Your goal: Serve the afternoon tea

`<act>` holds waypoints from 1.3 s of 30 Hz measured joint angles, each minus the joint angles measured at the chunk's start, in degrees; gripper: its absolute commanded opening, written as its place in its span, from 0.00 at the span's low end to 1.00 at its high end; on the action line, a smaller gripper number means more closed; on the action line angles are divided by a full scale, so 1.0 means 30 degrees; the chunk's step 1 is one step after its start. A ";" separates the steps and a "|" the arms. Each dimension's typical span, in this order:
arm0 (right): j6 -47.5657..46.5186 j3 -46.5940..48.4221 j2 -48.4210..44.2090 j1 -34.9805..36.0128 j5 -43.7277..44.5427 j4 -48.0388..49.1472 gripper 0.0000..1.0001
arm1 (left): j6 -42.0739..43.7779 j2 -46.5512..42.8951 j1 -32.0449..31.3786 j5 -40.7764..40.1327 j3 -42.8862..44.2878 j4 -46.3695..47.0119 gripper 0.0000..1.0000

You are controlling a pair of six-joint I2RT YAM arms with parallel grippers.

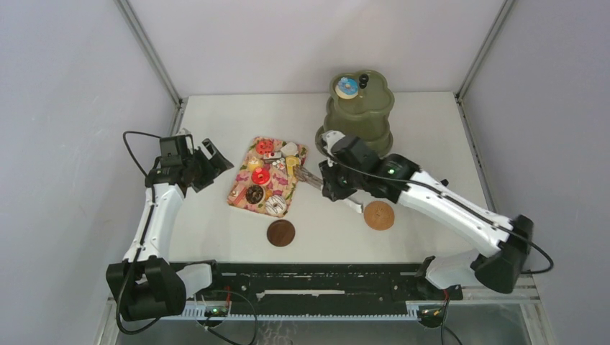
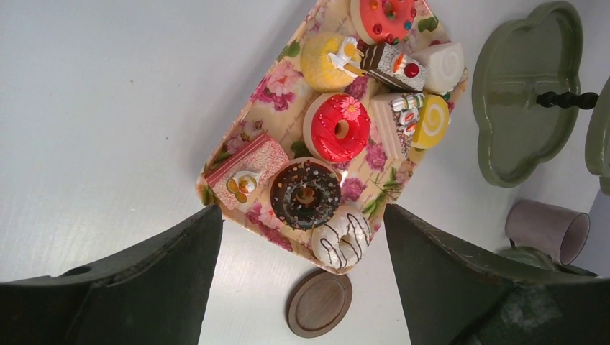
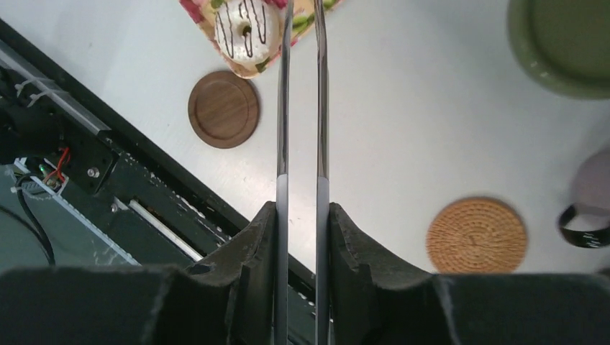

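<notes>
Beside the floral tray [image 2: 282, 77], right hand [image 3: 298, 215] pinches slim metal tongs [image 3: 282, 108]; left hand [image 1: 211, 164] gapes wide.

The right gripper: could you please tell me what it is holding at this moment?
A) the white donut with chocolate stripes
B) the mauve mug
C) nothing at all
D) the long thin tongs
D: in the right wrist view, the right gripper is closed on the two metal arms of the tongs, which run forward from between its fingers.
</notes>
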 measured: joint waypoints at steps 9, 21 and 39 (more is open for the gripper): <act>0.3184 -0.0284 0.4058 0.0845 0.0000 0.2455 0.41 | 0.0000 -0.0277 0.0000 -0.0073 0.0000 -0.0131 0.87; 0.5078 -0.0284 0.7213 0.1566 0.2164 0.4299 0.44 | 0.0007 -0.0233 0.0000 -0.0066 0.0000 -0.0211 0.87; 0.5049 0.0153 0.9384 0.1581 0.2455 0.5042 0.44 | 0.0022 0.0036 0.0000 -0.0044 0.0000 -0.0219 0.87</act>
